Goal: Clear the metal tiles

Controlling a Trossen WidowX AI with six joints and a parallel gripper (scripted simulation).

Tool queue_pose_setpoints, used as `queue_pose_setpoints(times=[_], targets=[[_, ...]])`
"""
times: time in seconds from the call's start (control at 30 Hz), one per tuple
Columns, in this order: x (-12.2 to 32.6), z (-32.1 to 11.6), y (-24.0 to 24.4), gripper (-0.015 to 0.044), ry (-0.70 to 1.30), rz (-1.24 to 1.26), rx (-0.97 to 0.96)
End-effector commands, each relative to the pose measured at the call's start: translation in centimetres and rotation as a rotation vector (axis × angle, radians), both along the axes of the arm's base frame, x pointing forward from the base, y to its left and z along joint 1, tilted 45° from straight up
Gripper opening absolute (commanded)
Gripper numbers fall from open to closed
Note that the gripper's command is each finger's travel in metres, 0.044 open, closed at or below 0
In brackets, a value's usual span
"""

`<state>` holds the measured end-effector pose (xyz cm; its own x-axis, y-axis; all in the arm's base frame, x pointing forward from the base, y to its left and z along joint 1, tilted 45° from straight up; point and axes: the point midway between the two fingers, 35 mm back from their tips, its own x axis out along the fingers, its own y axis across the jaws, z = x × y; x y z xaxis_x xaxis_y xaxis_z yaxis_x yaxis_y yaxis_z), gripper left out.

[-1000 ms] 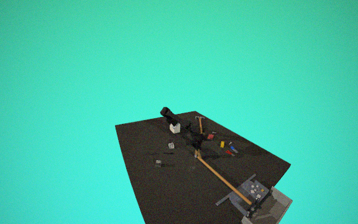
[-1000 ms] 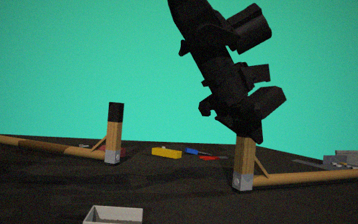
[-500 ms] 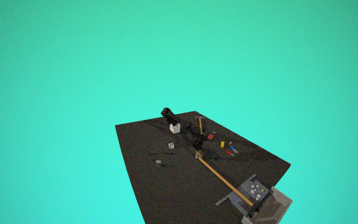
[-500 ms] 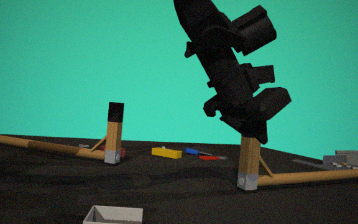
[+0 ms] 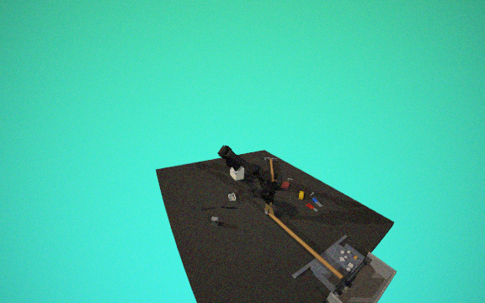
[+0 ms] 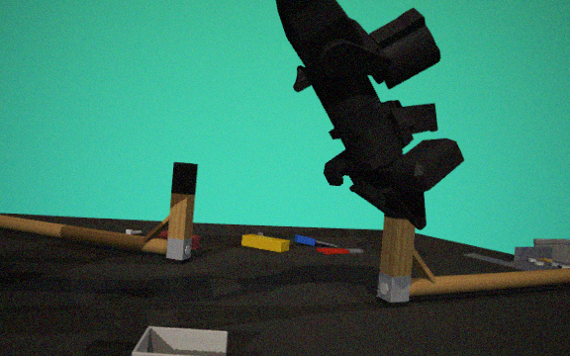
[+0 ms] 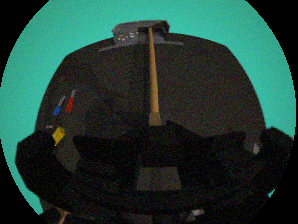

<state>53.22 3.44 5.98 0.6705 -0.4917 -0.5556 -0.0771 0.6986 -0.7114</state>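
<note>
The long scraper (image 5: pixel 297 237) (image 6: pixel 493 282) (image 7: pixel 154 75) has a wooden shaft and an upright wooden grip. My gripper (image 5: pixel 269 203) (image 6: pixel 402 218) is shut on the top of that grip. The shaft reaches over the steel bench plate (image 5: pixel 330 254) to its far edge, beside the catch box (image 5: pixel 385 266) (image 6: pixel 569 251). The blade is too dark to make out clearly there. Several pale tiles (image 5: pixel 342 258) and an orange tile (image 5: pixel 355 257) lie on the plate, to one side of the shaft. The box's inside is partly in shadow, so its contents are unclear.
Another wooden tool (image 5: pixel 272 168) (image 6: pixel 181 222) with an upright grip lies near the arm. A yellow block (image 5: pixel 301 195) (image 6: pixel 265 242) (image 7: pixel 59 135), a red-handled tool (image 5: pixel 311 206) (image 7: pixel 71 102), a blue-handled tool (image 6: pixel 305 240) (image 7: pixel 57 109) and a red block (image 5: pixel 285 184) lie beyond. A pale tray (image 6: pixel 191 338) stands in front.
</note>
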Motion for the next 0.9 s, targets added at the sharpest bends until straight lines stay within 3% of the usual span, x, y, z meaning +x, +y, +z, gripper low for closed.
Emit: queue_pose_setpoints(times=[0.0, 0.87], targets=[[0.1, 0.1, 0.0, 0.0000, -0.003, 0.002, 0.001], [-2.3, 0.6, 0.1, 0.0000, -0.005, 0.004, 0.002]])
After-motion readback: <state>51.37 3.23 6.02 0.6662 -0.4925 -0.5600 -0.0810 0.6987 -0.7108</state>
